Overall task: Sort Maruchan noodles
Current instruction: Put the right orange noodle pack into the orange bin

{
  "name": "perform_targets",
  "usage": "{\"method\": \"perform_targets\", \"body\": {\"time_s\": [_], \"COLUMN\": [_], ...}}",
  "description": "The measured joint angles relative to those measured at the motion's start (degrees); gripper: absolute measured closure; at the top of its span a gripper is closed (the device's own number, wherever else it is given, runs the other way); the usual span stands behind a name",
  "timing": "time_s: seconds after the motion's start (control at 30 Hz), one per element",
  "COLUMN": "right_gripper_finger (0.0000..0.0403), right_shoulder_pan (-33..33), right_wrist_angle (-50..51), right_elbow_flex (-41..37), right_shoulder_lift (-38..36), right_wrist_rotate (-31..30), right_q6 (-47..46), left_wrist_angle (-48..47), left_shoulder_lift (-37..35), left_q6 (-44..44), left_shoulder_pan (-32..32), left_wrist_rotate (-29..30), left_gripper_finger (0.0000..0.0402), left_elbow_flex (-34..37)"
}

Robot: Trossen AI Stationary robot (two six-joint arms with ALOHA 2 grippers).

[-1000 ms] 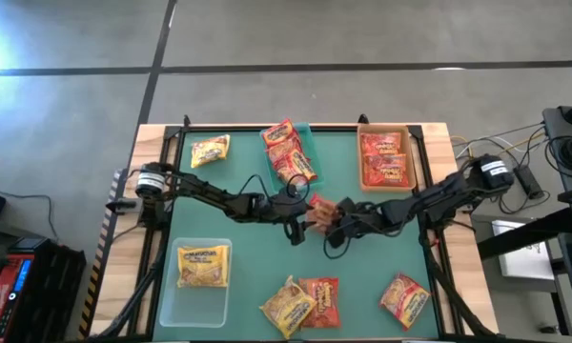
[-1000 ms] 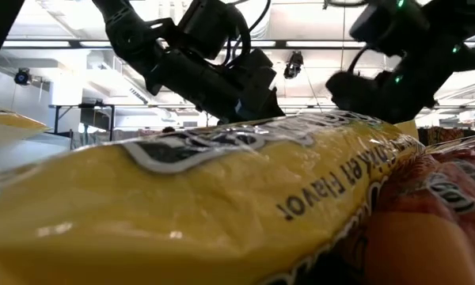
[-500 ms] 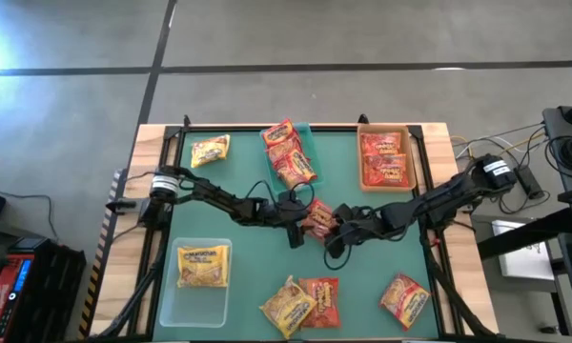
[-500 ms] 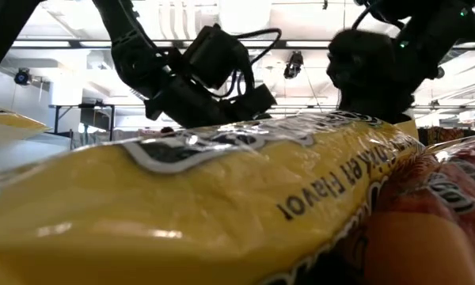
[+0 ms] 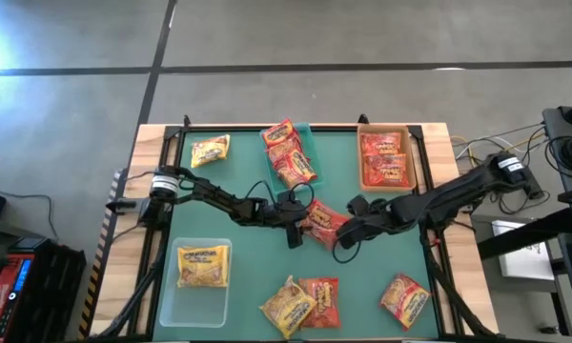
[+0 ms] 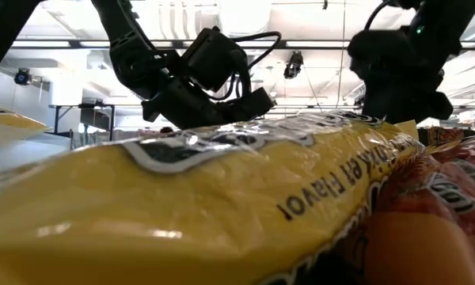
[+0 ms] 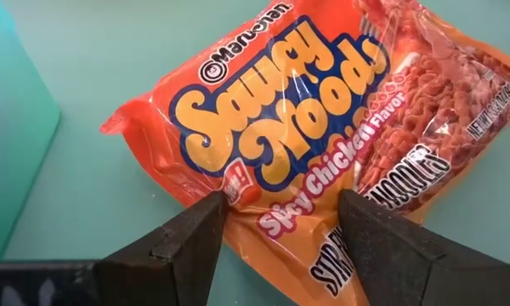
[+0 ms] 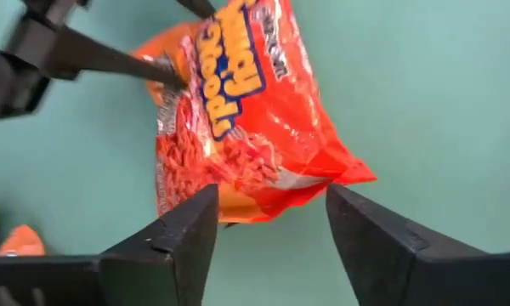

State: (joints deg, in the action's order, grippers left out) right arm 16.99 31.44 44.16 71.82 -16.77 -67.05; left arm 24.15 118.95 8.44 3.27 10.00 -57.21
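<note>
Lying diagonally (flat, label up) mid-table, orange-red packet (image 5: 322, 221).

bare green mat (image 5: 229, 176) around the mid-table orange packet (image 5: 321, 220), both claws flanking

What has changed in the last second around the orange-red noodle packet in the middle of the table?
The right gripper let go of the orange-red crinkly plastic noodle packet and drew back towards its own side, fingers open. The packet now lies flat on the green table. The left gripper stayed open at the packet's edge; other packets did not move.
</note>
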Motion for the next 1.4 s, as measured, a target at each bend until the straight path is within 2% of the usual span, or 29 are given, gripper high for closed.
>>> {"method": "perform_targets", "body": {"time_s": [0.3,0.53,0.87,1.1,1.4], "right_gripper_finger": [0.0127,0.0102,0.0101,0.0106,0.0154], "right_shoulder_pan": [0.0,-0.1,-0.2,-0.2,-0.2], "right_wrist_angle": [-1.6,-14.8,-43.2,-53.4,-54.7], "right_elbow_flex": [-3.5,-10.2,-20.3,-19.9,-17.3], "right_shoulder_lift": [-0.6,-0.6,3.5,10.7,16.8], "right_wrist_rotate": [-4.4,-7.8,-9.0,-8.9,-9.5], "right_q6": [-4.6,-5.1,-6.5,-5.1,-3.9], "left_wrist_angle": [0.2,0.2,0.4,0.9,1.7], "left_shoulder_lift": [0.1,0.1,0.1,0.2,0.2], "left_q6": [0.0,0.0,0.0,0.0,1.1], "left_shoulder_pan": [0.0,0.0,0.0,0.0,0.0], "left_wrist_rotate": [0.0,0.0,0.0,0.0,0.0], "left_gripper_finger": [0.0185,0.0185,0.0185,0.0185,0.0185], "left_elbow_flex": [0.1,0.2,0.2,0.3,0.3]}}
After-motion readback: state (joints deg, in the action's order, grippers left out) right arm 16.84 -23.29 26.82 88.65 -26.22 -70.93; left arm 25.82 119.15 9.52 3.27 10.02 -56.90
